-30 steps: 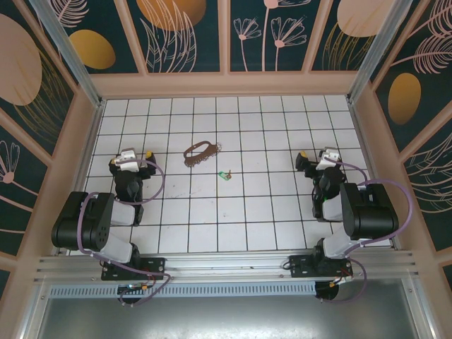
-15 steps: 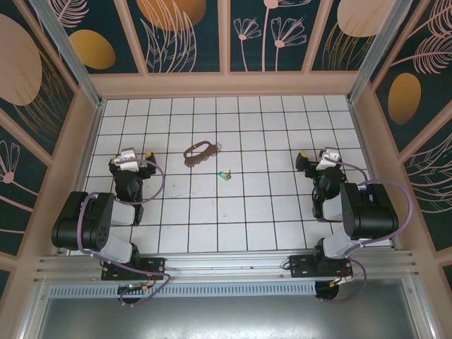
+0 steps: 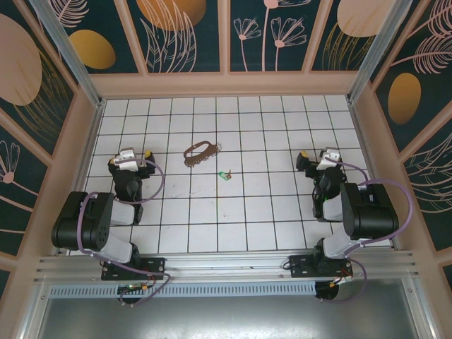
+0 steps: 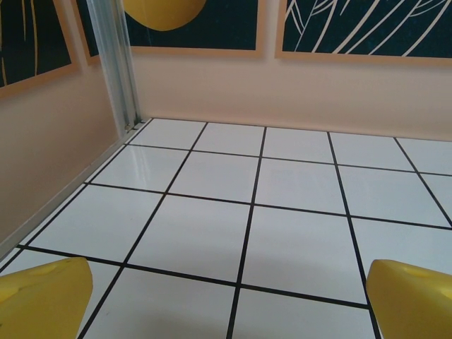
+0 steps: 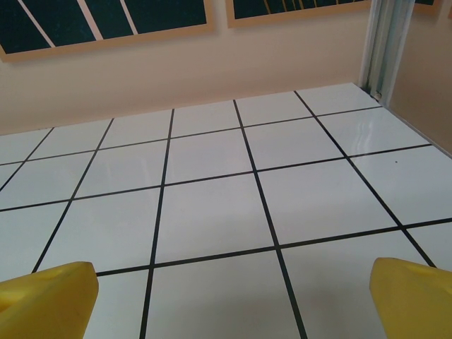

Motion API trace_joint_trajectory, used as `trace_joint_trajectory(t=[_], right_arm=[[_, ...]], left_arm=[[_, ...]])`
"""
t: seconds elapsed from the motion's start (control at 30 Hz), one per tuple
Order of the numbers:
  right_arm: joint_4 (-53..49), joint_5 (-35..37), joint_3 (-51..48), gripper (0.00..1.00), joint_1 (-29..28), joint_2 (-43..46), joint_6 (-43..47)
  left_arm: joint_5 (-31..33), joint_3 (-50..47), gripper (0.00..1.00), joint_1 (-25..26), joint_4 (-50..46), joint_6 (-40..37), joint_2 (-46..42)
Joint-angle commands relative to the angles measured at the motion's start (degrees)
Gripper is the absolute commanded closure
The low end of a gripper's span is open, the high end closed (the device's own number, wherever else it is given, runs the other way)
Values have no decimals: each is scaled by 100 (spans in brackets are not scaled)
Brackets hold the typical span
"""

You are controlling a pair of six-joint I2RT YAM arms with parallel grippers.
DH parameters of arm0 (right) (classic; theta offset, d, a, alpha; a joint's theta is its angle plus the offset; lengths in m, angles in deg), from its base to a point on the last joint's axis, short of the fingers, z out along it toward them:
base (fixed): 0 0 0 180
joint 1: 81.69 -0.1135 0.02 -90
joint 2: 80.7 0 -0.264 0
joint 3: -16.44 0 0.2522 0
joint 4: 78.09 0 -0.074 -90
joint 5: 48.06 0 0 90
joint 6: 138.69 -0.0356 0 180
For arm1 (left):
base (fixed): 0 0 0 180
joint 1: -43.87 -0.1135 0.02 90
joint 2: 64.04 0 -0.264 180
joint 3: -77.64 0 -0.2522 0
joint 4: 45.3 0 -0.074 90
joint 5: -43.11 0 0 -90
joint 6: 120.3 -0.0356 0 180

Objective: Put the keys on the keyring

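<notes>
The keyring [image 3: 198,152], a thin brown strap loop with small metal bits at its right end, lies on the tiled floor in the middle. The keys [image 3: 225,174], one tiny piece with a green head, lie about a tile to its lower right. My left gripper [image 3: 131,155] rests folded back at the left, well clear of both, and stands open. Its yellow fingertips [image 4: 42,296] frame bare tiles in the left wrist view. My right gripper [image 3: 318,157] sits folded at the right, also open, its yellow fingertips [image 5: 413,296] wide apart over bare tiles.
The white tiled floor [image 3: 233,212] is boxed in by peach walls [image 3: 226,83] with dark floral panels. Aluminium posts [image 4: 121,63] stand in the back corners. Both arm bases sit on the rail [image 3: 226,265] at the near edge.
</notes>
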Motion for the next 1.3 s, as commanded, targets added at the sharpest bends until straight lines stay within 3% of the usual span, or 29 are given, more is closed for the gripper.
trace_joint_trajectory(t=[0.0,0.13,0.27,0.4,0.5,0.57,0.63,0.77,0.93,1.13,1.27], right_arm=[[174,76,65,1,10,5,-61],[207,450,-18,1,-83,199,-95],[-383,756,-20,1,-308,962,103],[-1184,1837,372,1,-1118,1478,490],[-2353,1930,1028,1,-1431,1684,116],[-3785,1827,1813,1,-1443,1654,-413],[-4990,1320,2522,1,-1458,1363,-744],[-5593,218,3307,1,-1686,633,-810],[-6652,-890,5050,1,-2089,-897,-355],[-7898,-2286,7288,6,-2304,-2699,130],[-8429,-2801,8313,11,-2415,-3515,310]], left_arm=[[-45,91,1,-51,78,75,4],[-49,116,1,-51,-29,68,-95],[134,877,1,-49,-1994,186,-732],[47,1435,1,-44,-3309,552,-1200],[-185,1568,1,-35,-3857,1137,-1689],[-400,1787,1,-23,-4486,1632,-1920],[-967,1971,1,6,-4898,2021,-2026],[-1968,2208,1,51,-5228,2409,-1856],[-3013,2540,1,279,-5314,2513,-1388],[-3146,2736,1,623,-5525,2488,-1077],[-3209,2625,1,686,-5545,2496,-1153]])
